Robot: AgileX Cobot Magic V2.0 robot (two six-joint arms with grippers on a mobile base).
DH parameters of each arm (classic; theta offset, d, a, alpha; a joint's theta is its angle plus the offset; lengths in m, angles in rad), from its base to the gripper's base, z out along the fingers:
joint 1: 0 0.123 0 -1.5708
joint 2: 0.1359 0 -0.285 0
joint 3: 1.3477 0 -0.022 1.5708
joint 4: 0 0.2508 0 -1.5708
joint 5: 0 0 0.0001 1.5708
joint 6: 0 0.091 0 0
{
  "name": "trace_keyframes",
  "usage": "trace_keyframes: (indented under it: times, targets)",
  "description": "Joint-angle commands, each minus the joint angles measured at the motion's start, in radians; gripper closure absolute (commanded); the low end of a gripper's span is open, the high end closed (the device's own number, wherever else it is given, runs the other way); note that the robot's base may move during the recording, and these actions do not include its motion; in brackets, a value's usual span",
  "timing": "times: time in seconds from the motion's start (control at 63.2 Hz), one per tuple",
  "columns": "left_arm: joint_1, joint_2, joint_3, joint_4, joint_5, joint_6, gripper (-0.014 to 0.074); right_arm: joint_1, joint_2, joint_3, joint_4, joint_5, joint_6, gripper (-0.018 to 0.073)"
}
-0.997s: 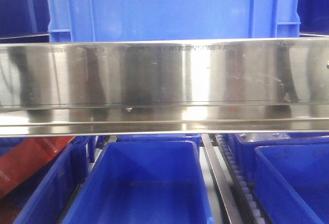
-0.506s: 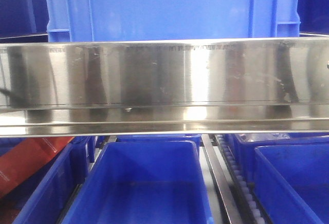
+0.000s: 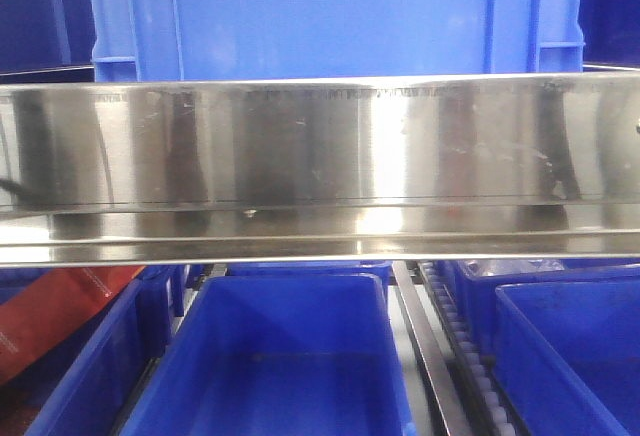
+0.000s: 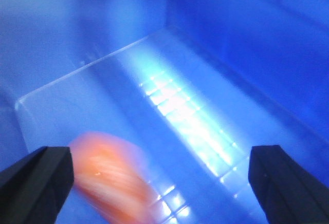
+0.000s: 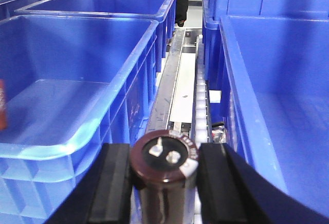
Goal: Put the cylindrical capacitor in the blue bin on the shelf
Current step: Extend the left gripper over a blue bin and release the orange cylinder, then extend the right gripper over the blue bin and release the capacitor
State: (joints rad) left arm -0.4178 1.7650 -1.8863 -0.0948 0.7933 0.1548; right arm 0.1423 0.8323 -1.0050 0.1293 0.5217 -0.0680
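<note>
Steel shelf [image 3: 320,146] filled the front view: broad shiny rail, blue bins [image 3: 300,282] above & below. In the right wrist view, the right end effector [image 5: 163,183] was clenched on the cylindrical capacitor [image 5: 163,154], with a pad on each side of the brown barrel and the terminal end toward the cam. It hung over the roller track [image 5: 201,93], between the left bin [image 5: 110,116] & the right bin [image 5: 234,100], in neither yet. The left end effector [image 4: 162,188] was released, fingers wide apart over another bin [image 4: 231,39], near a blurred orange thing [image 4: 110,178]; couldn't tell what it was. The capacitor looked rigid & prob. fairly light. Its smooth sleeve looked slippery, and a round body is apt to twist. Best hold: mid-barrel, pads flat on the sides, clear of the terminals [image 5: 174,157].
</note>
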Motion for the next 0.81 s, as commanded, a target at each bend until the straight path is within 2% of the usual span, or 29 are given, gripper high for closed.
trace_keyframes:
  times: [0.0, 0.095, 0.158, 0.269, 0.332, 0.411, 0.585, 0.791]
  targets:
    - [-0.007, -0.051, -0.045, -0.008, 0.036, 0.002, -0.0001, -0.002, -0.004, -0.024, 0.004, -0.025, -0.005, 0.0713]
    - [-0.007, -0.095, -0.083, 0.001, 0.115, 0.002, 0.0041, -0.002, -0.004, -0.061, 0.004, 0.014, -0.005, 0.0713]
    - [-0.005, -0.134, -0.085, 0.011, 0.142, 0.002, 0.0132, -0.002, -0.004, -0.085, 0.004, 0.032, -0.005, 0.0713]
    - [0.007, -0.196, -0.085, 0.017, 0.189, 0.002, 0.0378, 0.003, -0.004, -0.119, 0.009, 0.053, -0.005, 0.0713]
    - [0.018, -0.238, -0.078, 0.017, 0.212, 0.002, 0.0554, 0.014, -0.004, -0.123, 0.011, 0.055, -0.005, 0.0713]
    - [0.027, -0.279, -0.057, 0.017, 0.239, -0.002, 0.0702, 0.035, -0.004, -0.123, 0.011, 0.065, -0.005, 0.0713]
    - [0.048, -0.407, 0.092, 0.017, 0.232, -0.035, 0.0708, 0.071, -0.004, -0.123, 0.011, 0.070, -0.005, 0.0713]
    - [0.058, -0.627, 0.429, 0.013, 0.051, -0.062, 0.0708, 0.077, 0.011, -0.148, 0.011, 0.040, -0.005, 0.0713]
